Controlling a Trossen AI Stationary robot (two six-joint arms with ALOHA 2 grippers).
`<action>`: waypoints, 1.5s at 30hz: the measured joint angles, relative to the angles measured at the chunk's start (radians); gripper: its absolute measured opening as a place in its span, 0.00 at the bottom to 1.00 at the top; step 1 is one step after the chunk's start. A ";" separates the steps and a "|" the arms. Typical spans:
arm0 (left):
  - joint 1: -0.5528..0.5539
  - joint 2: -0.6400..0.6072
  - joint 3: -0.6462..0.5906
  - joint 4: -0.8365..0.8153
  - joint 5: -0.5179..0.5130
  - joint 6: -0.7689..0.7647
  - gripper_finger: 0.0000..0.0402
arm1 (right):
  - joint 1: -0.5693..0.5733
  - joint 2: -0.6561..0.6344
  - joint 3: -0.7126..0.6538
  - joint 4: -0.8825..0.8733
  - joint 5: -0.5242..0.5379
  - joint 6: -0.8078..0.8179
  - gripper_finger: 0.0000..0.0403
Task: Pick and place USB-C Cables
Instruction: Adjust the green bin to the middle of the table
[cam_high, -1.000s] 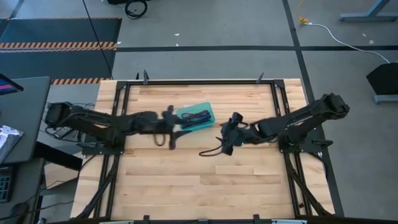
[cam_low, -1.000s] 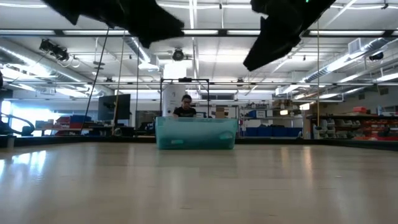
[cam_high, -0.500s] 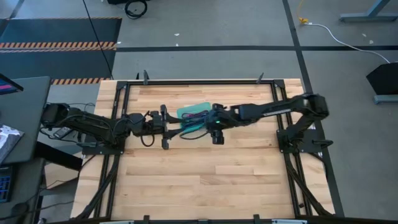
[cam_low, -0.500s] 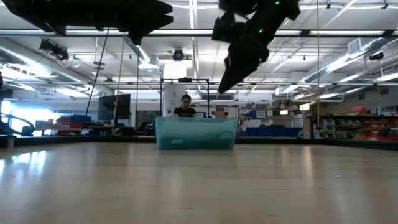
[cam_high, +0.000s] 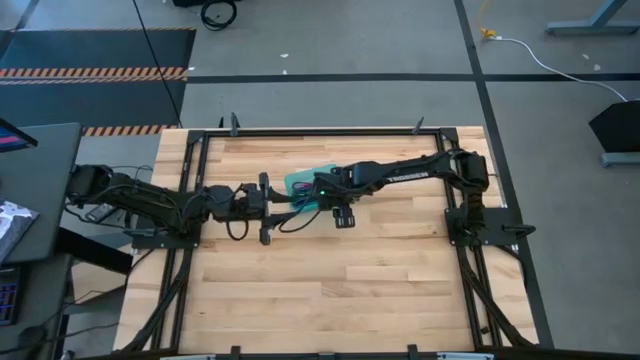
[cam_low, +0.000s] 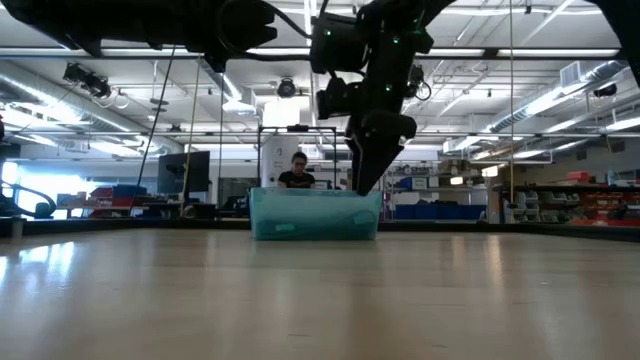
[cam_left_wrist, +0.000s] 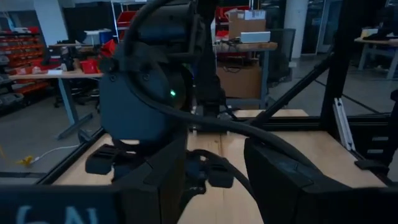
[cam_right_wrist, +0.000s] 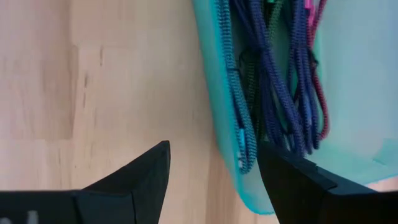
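Note:
The translucent teal tray stands on the far middle of the table. In the right wrist view several coiled cables lie inside it: a teal-blue one along the rim, purple ones, a maroon one and a dark green one underneath. My right gripper hangs open just above the tray's near rim, pointing down, with nothing between its fingers. My left gripper is open beside the tray's left end, facing the right arm's wrist.
Both arms meet at the tray, the right arm stretched across the table's far right part. A black frame borders the tabletop. Bare wood spans the near half. A person sits far behind the tray in the room.
My right gripper has swung from the table's middle right toward the left and far side, over the tray, and come down close above it, tipping to point down. The dark cable that dangled below it still hangs from it. My left gripper has drawn back slightly leftward.

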 joint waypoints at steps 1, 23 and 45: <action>0.000 0.000 0.000 -0.003 0.000 0.000 0.43 | -0.004 -0.002 -0.002 0.003 0.000 0.003 0.61; 0.000 -0.042 0.001 -0.067 0.003 -0.002 0.43 | 0.073 -0.002 -0.053 -0.053 -0.081 0.170 0.61; 0.000 -0.047 0.001 -0.070 0.002 -0.009 0.43 | 0.170 -0.002 -0.053 -0.076 -0.022 0.226 0.05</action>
